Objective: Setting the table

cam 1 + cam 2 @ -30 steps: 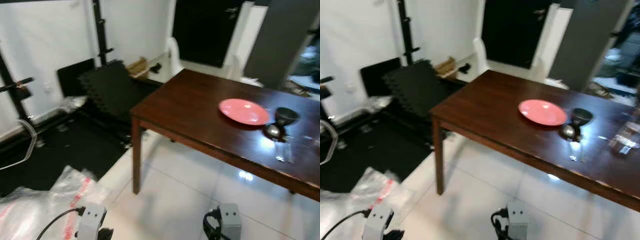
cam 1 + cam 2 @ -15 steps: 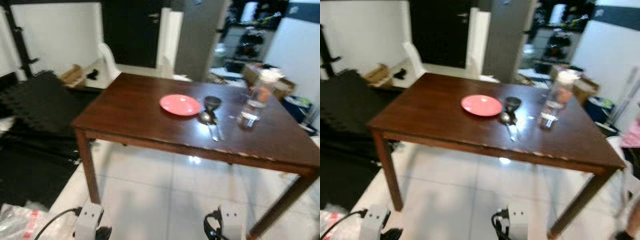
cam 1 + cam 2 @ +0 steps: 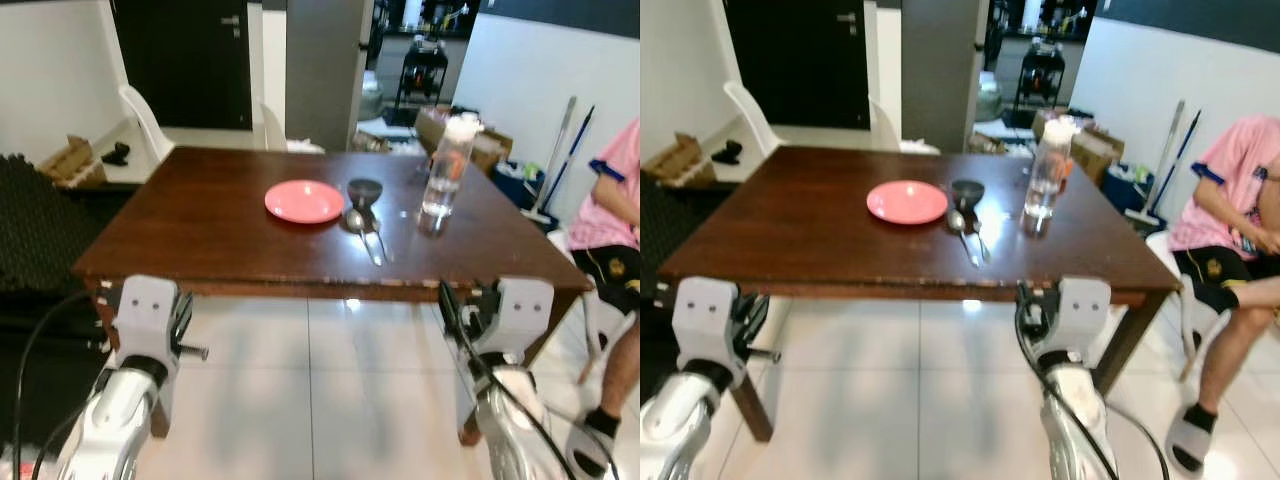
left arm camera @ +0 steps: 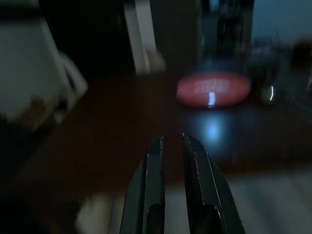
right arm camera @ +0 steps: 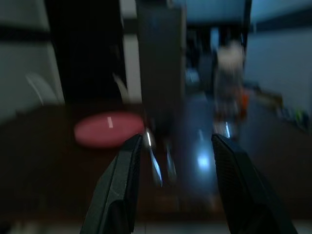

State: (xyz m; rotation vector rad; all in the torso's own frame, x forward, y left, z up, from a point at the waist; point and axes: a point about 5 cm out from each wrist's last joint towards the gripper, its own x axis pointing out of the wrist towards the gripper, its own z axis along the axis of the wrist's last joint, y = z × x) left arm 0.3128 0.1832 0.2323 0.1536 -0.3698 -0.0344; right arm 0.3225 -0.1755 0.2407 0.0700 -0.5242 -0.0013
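Observation:
A dark wooden table (image 3: 200,230) stands straight ahead. On it lie a pink plate (image 3: 304,201), a small dark bowl (image 3: 364,190), a spoon (image 3: 356,218) and a second piece of cutlery (image 3: 376,240) side by side. A clear water bottle (image 3: 445,167) stands to their right. Both arms are raised in front of the table's near edge, short of it. My left gripper (image 4: 169,144) is shut and empty, aimed at the plate (image 4: 213,90). My right gripper (image 5: 175,141) is open and empty, facing the plate (image 5: 107,129) and the bottle (image 5: 228,80).
A person in a pink shirt (image 3: 612,190) sits at the table's right end, with a foot (image 3: 590,440) on the white tiled floor. White chairs (image 3: 145,115) stand behind the table. Black foam mats (image 3: 30,225) lie to the left. A broom (image 3: 555,150) leans on the far wall.
The camera has swung right, so the table is now centred and the seated person is in view. Both arms have risen from low down to table-edge height.

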